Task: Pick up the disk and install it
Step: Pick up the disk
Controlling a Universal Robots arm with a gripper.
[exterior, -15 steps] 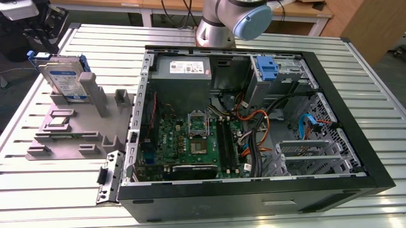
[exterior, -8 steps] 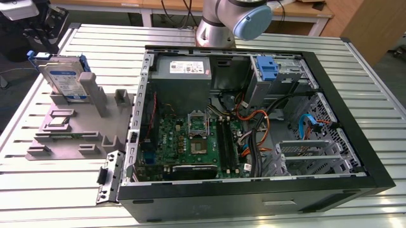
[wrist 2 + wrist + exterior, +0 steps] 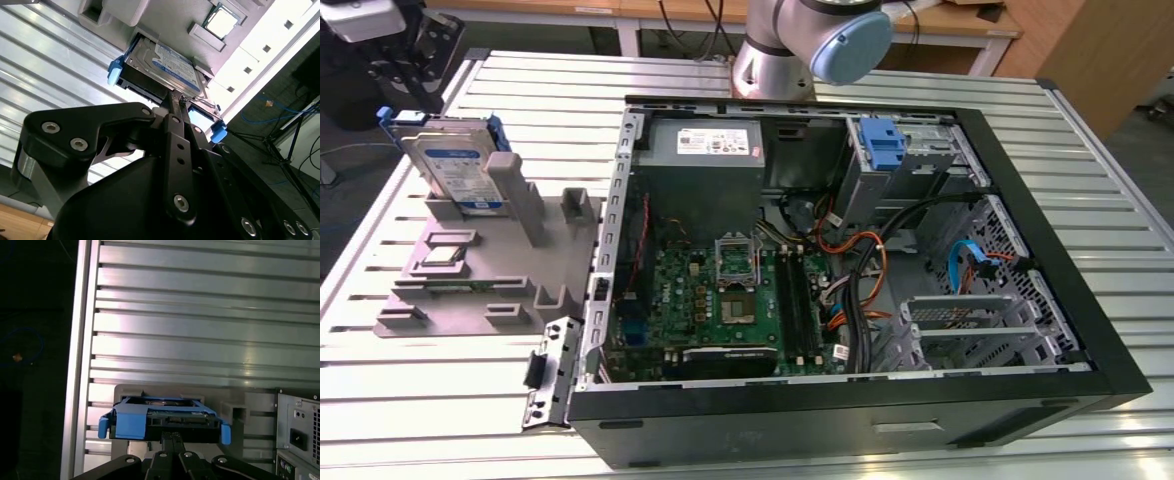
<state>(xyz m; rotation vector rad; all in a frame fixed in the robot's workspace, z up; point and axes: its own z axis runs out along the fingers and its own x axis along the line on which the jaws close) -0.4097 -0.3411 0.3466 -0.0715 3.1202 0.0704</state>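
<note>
Just beside the blue-framed end of the disk [image 3: 167, 62], the gripper [image 3: 175, 98] hangs with fingers closed together.

Your arm [image 3: 807, 45] reaches toward the exterior view's left, gripper [image 3: 173, 96] pointing down, fingers [image 3: 174, 125] pressed together.

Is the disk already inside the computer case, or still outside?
Outside: the disk stands on edge in the grey holder, at the exterior view's left of the open computer case.
</note>
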